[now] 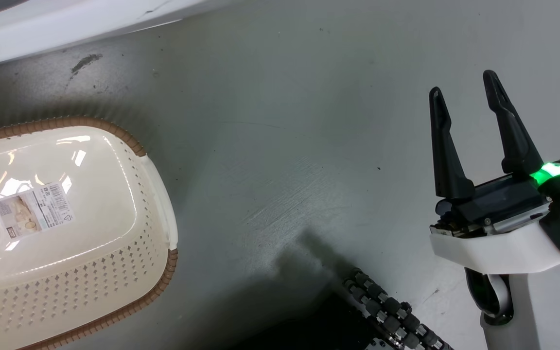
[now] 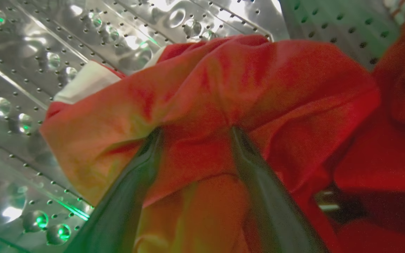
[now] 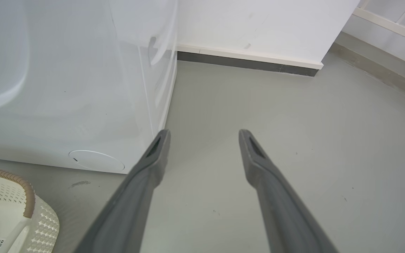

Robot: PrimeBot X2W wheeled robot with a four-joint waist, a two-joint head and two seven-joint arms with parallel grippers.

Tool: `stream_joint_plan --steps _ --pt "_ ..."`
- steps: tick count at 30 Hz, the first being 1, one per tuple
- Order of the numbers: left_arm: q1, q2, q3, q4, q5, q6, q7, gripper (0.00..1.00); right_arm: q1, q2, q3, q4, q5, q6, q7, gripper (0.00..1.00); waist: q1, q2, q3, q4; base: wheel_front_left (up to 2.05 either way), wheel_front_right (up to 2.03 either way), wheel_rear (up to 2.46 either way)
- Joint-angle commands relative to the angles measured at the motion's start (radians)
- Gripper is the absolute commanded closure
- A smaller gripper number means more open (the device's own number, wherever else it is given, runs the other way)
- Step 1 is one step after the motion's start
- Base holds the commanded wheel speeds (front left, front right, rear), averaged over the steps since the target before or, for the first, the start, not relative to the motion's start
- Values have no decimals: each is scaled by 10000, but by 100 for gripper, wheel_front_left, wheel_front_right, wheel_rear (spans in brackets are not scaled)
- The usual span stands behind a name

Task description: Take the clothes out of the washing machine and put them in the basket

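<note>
The left gripper [image 2: 196,130] reaches into the washing machine, its two long dark fingers [image 2: 132,196] spread wide and pressed into the clothes [image 2: 223,88]. A bunched fold of bright red soft fabric lies between them and over their tips, not pinched. A white trim [image 2: 86,80] shows at the far upper left edge of this garment. A second red garment [image 2: 399,123] hangs just beside it, on the right side of the left wrist view. Behind and around both curves the steel drum [image 2: 30,88], shiny, dotted with small holes and round bumps that catch green light.

Outside, the right gripper [image 1: 463,83] hovers above the grey floor [image 1: 285,146] with its jaws apart and nothing between them; a green ring [image 1: 552,173] glows at its wrist. A black roller wheel [image 1: 392,311] of the base sits near it on the floor.

The basket [image 1: 114,272] stands on the floor well apart from the right gripper, a cream plastic rounded rectangle with perforated walls and a brown woven-look rim. A paper label [image 1: 32,209] is stuck to its glossy bottom.

Beyond the basket, close to it, rises the smooth white side of the washing machine [image 3: 65,88], with a round cover [image 3: 97,160] near its lower edge. Farther back, a white wall meets the floor at a pale skirting [image 3: 248,56].
</note>
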State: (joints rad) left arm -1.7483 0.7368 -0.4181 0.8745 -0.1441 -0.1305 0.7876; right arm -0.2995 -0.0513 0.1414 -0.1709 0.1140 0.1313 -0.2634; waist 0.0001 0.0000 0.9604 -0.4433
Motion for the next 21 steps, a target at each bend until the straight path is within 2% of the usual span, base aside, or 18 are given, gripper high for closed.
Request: stream_joint_plan --steps 1,2,3,4,5,13,17,21 --pt "70 160 -63 190 -31 25 147 0 94 19 10 -74 -60 -10 -21 0 -1 0 26 19 0 0 0" --pt "90 174 -97 217 -63 23 217 0 103 19 4 -79 -72 -10 -21 0 -1 0 40 30 0 0 0" --pt "92 176 -105 250 -111 22 299 8 102 19 -7 -81 -76 -10 -21 0 -1 0 55 40 0 0 0" --pt "112 153 -126 281 -175 21 383 64 92 19 -22 -79 -74 -10 -21 0 -1 0 66 52 0 0 0" --pt "150 113 -188 264 -249 19 442 100 71 19 -34 -79 -70 -10 -21 0 -1 0 76 68 0 0 0" --pt "26 361 -462 -195 -679 15 -205 100 -292 19 -5 17 -107 -10 -21 0 -1 0 52 78 0 0 0" --pt "66 281 -234 -433 -947 112 -1358 100 -564 19 -59 107 -100 -10 -21 0 -1 0 -124 51 0 0 0" --pt "614 -14 -28 -311 -1306 221 -2797 100 -565 13 -407 243 -350 -10 -21 0 -1 0 -644 384 0 0 0"
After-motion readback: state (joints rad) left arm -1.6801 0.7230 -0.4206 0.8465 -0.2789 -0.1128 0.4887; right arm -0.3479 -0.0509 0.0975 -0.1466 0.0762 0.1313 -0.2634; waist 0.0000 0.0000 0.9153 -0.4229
